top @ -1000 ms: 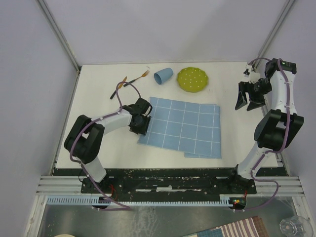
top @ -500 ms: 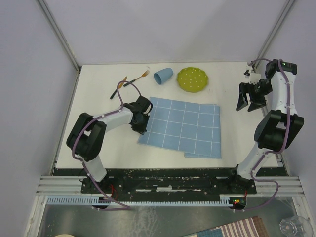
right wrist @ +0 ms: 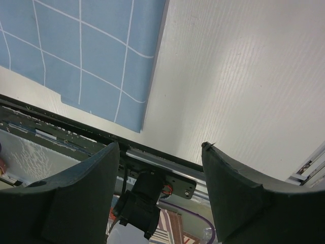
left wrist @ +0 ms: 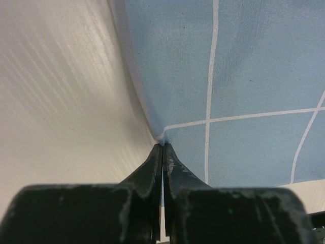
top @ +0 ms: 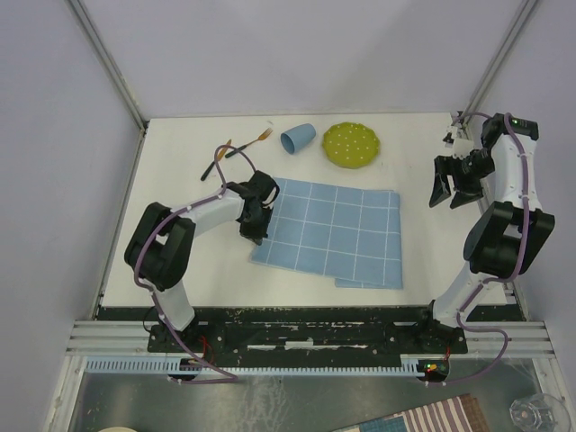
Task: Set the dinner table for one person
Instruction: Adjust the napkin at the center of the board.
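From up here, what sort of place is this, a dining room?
Probably a robot test cell, not a home: a white table boxed in by plain walls, a left arm and right arm bolted to a metal rail at its near edge, and few props: cloth, plate, cup.

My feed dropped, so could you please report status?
Left end effector shut on cloth. Right end effector open, empty. Dinner table: plate, cup, cutlery at far edge.

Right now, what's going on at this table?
The left claw is shut on the left edge of the blue checked cloth lying on the white table. The right claw hangs open over the table's right side, holding nothing. A tipped blue cup, a green plate and cutlery sit at the far edge.
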Controlling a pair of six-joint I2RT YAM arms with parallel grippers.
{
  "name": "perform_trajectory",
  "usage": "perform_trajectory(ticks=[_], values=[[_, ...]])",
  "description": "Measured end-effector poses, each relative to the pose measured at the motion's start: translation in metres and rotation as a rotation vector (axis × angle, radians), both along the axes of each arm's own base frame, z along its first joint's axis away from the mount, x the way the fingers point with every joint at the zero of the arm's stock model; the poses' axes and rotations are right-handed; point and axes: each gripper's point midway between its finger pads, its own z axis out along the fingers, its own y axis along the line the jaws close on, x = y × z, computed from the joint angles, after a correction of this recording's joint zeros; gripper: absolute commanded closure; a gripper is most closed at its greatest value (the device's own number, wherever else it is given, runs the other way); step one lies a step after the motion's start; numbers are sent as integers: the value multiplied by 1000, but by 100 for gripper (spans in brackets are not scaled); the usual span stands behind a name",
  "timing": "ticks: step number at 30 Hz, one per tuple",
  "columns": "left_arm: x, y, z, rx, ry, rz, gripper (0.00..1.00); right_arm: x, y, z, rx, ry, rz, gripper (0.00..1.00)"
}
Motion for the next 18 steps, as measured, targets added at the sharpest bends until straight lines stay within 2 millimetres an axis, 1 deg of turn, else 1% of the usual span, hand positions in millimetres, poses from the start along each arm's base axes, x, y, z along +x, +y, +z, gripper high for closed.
perform_trajectory(ticks=[8, 12, 15, 18], values=[[0, 3, 20, 18, 9, 14, 97, 3, 4, -2, 24, -7, -22, 28], [5, -2, 34, 7, 5, 11, 97, 5, 8, -3, 46, -7, -35, 28], [9, -9, 47, -21, 2, 5, 97, 7, 9, -6, 61, 4, -41, 28], [8, -14, 56, -45, 16, -3, 97, 9, 10, -11, 73, 15, -45, 29]])
